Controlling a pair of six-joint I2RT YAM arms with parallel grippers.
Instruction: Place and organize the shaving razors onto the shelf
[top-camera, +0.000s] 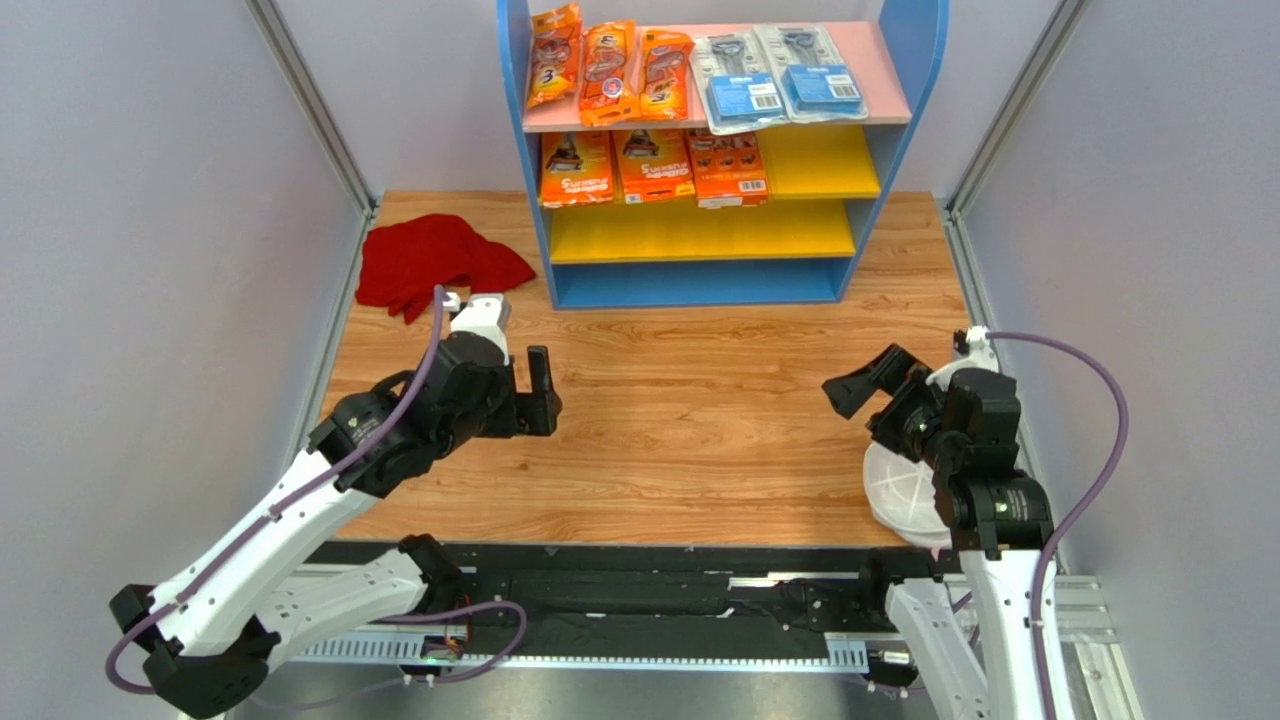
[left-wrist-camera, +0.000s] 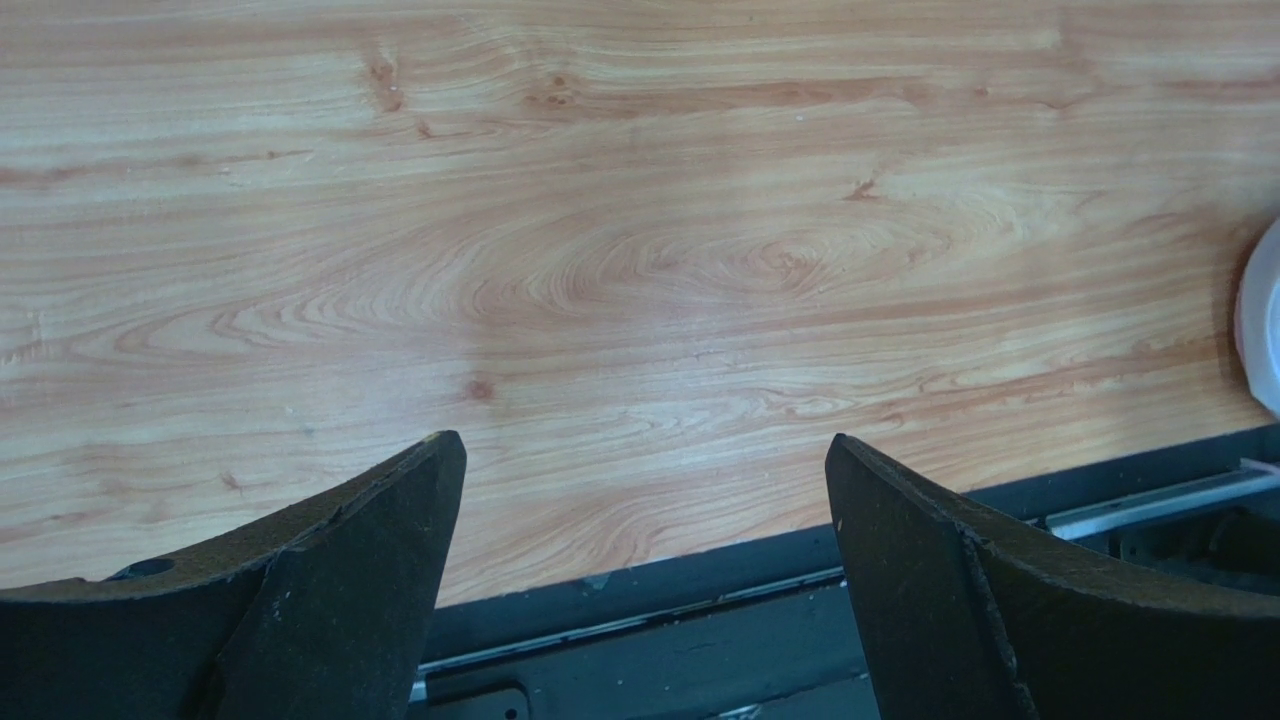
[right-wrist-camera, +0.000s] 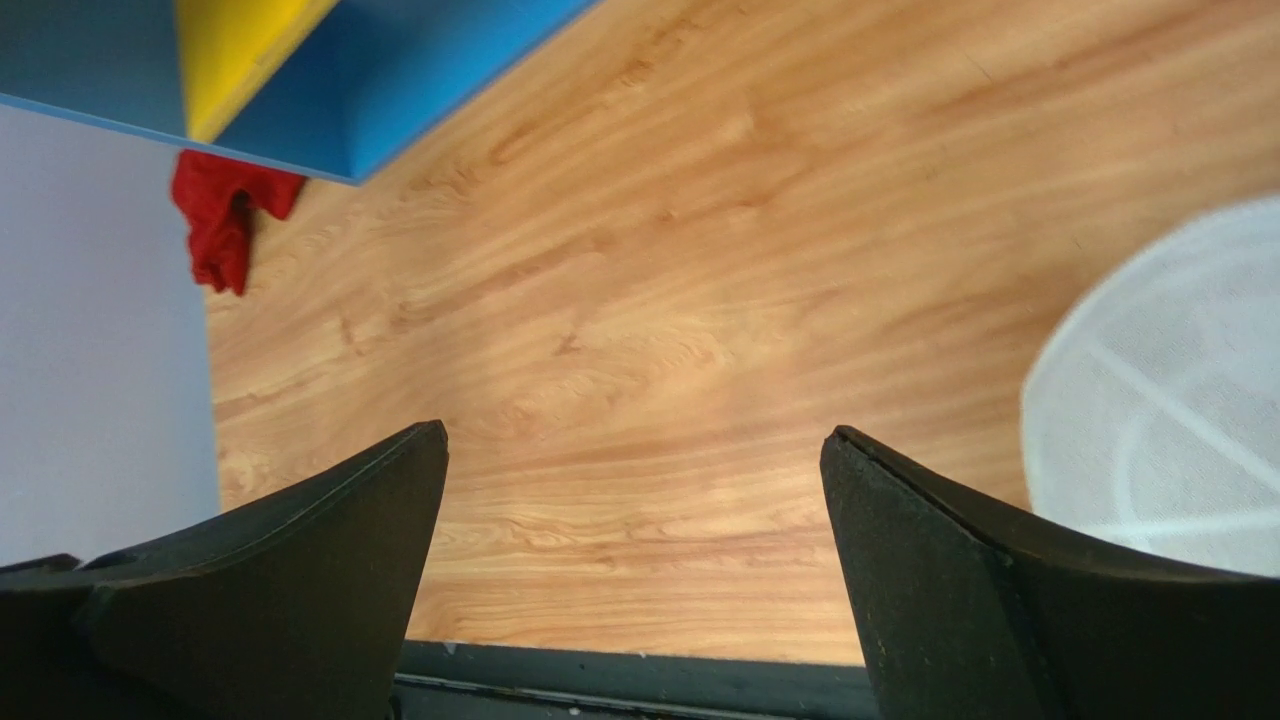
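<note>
The shelf's (top-camera: 694, 284) top edge is cut off by the frame, and the right arm hides part of the white dish (top-camera: 899, 492). Eight shaving razors (top-camera: 657, 165) lie on the shelf: five on the pink board, three on the upper yellow board. The left jaws and right jaws gape wide, holding nothing, with open tabletop (top-camera: 691, 435) between them.
</note>
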